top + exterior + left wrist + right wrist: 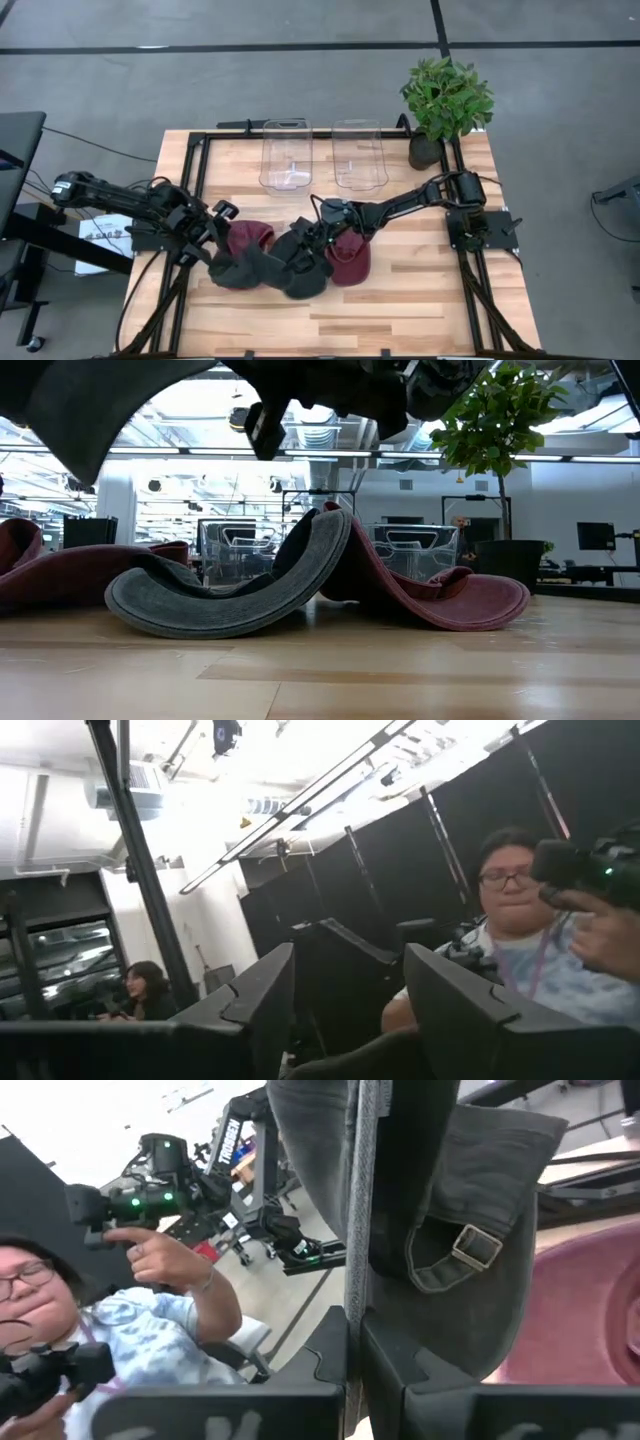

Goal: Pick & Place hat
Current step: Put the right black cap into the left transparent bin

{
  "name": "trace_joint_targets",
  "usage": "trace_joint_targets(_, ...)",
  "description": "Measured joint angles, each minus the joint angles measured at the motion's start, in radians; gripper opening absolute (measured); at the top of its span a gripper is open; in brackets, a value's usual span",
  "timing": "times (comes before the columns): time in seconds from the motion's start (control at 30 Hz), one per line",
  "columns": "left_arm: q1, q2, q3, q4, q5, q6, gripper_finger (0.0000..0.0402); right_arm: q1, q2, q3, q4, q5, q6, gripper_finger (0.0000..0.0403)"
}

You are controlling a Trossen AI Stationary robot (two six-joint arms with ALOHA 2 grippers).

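On the wooden counter, maroon hats lie beside a dark grey hat. The right tool is clenched on another grey hat's fabric, holding it above the counter. The left tool stands released just beside it.

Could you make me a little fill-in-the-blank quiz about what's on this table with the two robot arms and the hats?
1. The right hand is shut on a ____ hat.
2. The left hand is ____, its fingers pointing out into the room.
3. Two clear ____ stand empty at the table's far edge.
4. A potted ____ stands at the table's far right corner.

Missing words: grey; open; bins; plant
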Motion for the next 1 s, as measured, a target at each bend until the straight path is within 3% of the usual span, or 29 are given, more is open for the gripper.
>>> trace_joint_targets(0.23,0.013,-0.008,0.000,-0.037,0.002,-0.010,0.0188,0.035,-0.150,-0.114,-0.019,0.111,-0.067,0.0001)
trace_joint_targets(0.53,0.054,0.030,0.000,-0.095,-0.095,0.052,0.0179,0.129,-0.452,-0.347,-0.066,0.460,-0.214,0.0001)
trace_joint_targets(0.77,0.051,0.161,0.005,-0.098,-0.359,0.265,0.0171,0.163,-0.505,-0.434,-0.068,0.526,-0.199,0.0001)
trace_joint_targets(1.0,0.048,0.256,0.066,-0.096,-0.381,0.270,0.0170,0.165,-0.494,-0.441,-0.066,0.549,-0.190,0.0003)
